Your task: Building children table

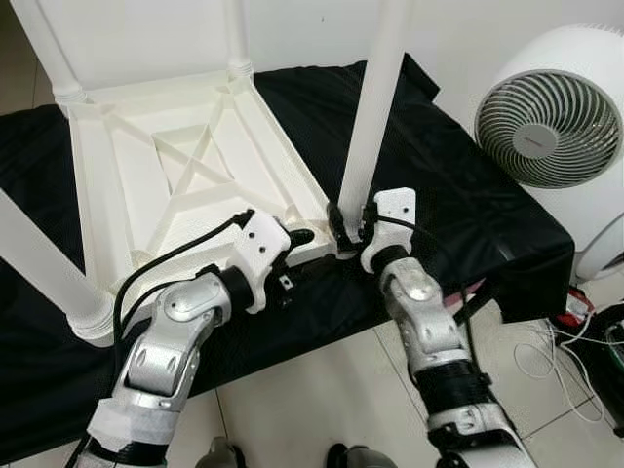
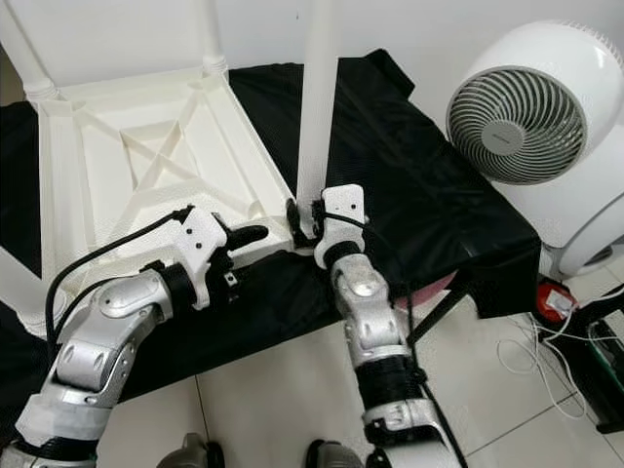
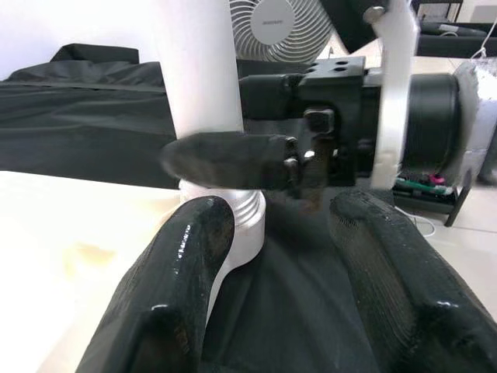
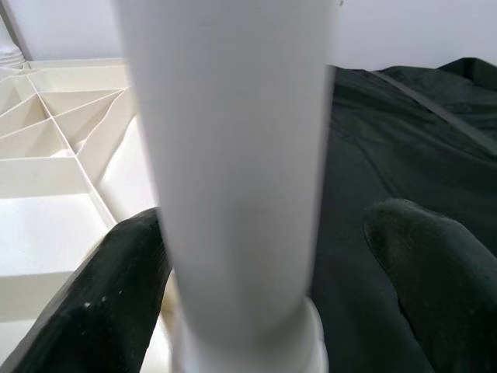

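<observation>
Nearest the camera, the right tool (image 1: 343, 226) sat at the base of the near-right table leg (image 1: 374, 107), fingers spread to either side of the white tube; the wrist view didn't really show them pinching it, there was a gap on one side. Just beside that leg, the left tool (image 1: 292, 252) hovered at the same corner, its two fingers (image 3: 175, 287) apart with nothing between them, pointed at the leg's ribbed collar. The leg stood upright in the corner of the upside-down white tabletop (image 1: 185, 166), which lay on a black cloth (image 1: 458, 205). Three other legs stood at the other corners. Beyond the leg, off to the right, stood a round white fan (image 1: 551, 107).
</observation>
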`<state>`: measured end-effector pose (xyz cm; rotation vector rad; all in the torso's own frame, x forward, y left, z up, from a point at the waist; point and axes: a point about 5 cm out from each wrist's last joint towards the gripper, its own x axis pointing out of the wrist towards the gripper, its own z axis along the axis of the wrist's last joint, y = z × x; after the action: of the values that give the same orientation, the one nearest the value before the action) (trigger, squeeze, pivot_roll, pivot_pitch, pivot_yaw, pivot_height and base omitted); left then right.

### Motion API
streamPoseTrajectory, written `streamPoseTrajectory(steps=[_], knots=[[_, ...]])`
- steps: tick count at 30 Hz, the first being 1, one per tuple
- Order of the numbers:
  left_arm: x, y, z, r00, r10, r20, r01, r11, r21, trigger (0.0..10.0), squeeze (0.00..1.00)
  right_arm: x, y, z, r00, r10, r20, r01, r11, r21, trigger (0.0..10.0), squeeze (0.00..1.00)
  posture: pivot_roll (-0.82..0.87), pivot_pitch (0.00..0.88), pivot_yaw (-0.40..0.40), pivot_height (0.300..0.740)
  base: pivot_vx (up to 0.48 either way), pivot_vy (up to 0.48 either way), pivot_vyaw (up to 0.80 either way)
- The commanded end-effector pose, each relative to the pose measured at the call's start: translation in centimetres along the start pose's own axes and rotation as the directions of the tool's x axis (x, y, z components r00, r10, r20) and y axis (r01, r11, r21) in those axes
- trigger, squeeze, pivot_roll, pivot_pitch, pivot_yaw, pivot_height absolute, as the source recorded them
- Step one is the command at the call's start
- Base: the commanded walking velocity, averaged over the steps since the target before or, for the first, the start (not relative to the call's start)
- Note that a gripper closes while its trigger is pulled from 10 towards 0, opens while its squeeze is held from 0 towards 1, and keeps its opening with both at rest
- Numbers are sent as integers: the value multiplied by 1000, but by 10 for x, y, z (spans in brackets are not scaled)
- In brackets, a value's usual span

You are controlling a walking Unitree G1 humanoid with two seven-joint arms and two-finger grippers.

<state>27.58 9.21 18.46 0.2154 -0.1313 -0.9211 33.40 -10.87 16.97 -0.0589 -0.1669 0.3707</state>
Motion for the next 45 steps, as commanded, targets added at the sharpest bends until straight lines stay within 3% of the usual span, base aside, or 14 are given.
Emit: streamPoseTrajectory(steps=[1,3,4,11,16,24,25,26,27,36,39,42,44,45], knots=[[0,3,-3,998,68,-9,-68,998,-4,10000,0,-3,-1,-2,999,43,-10,-43,999,9,10000,1000,-18,79,-23,740,0,0,0],[0,3,-3,998,67,-9,-67,998,-3,10000,0,-4,-4,-3,995,98,-19,-98,995,-3,10000,1000,-18,79,-23,740,0,0,0],[0,5,-2,998,69,-8,-69,998,-2,10000,0,-4,-12,-2,984,178,-26,-180,982,-52,10000,0,-27,91,-5,740,0,0,0],[1,10,1,997,81,-1,-81,997,6,10000,0,4,-40,0,945,316,-89,-327,927,-182,10000,0,-20,93,-6,740,0,0,0],[0,12,1,996,86,-2,-86,996,10,10000,0,12,-40,-1,920,371,-126,-390,896,-212,10000,0,-14,94,-3,740,0,0,0],[-1,13,2,996,86,-7,-86,996,19,10000,0,34,-27,-1,871,455,-183,-489,841,-234,10000,0,1,95,0,740,0,0,0],[-1,14,2,996,87,-7,-87,996,20,10000,0,36,-23,-2,864,464,-196,-502,829,-246,4667,0,1,95,0,740,0,0,0],[-1,14,2,996,87,-7,-87,996,20,10000,0,36,-23,-2,864,464,-196,-502,829,-246,4667,0,1,95,0,740,0,0,0],[-1,14,3,996,89,-7,-88,996,21,10000,0,39,-20,-3,855,479,-202,-517,820,-246,0,0,4,89,2,740,0,0,0],[-2,16,4,996,94,-4,-94,995,26,10000,0,35,-21,-11,830,505,-236,-554,793,-252,0,0,7,90,1,740,0,0,0],[-2,16,4,995,95,-4,-95,995,26,10000,0,33,-27,-12,849,480,-223,-525,815,-245,0,0,6,90,-2,740,0,0,0],[-2,16,3,995,97,-5,-97,995,24,10000,0,32,-35,-13,903,385,-192,-423,878,-225,0,0,4,95,-5,740,0,0,0],[-2,16,3,995,97,-5,-97,995,23,10000,0,32,-35,-14,915,360,-182,-395,892,-219,0,0,0,100,-7,740,0,0,0],[-2,16,3,995,98,-4,-98,995,23,10000,0,33,-36,-15,939,301,-164,-329,927,-182,0,0,-3,103,-8,740,0,0,0]])
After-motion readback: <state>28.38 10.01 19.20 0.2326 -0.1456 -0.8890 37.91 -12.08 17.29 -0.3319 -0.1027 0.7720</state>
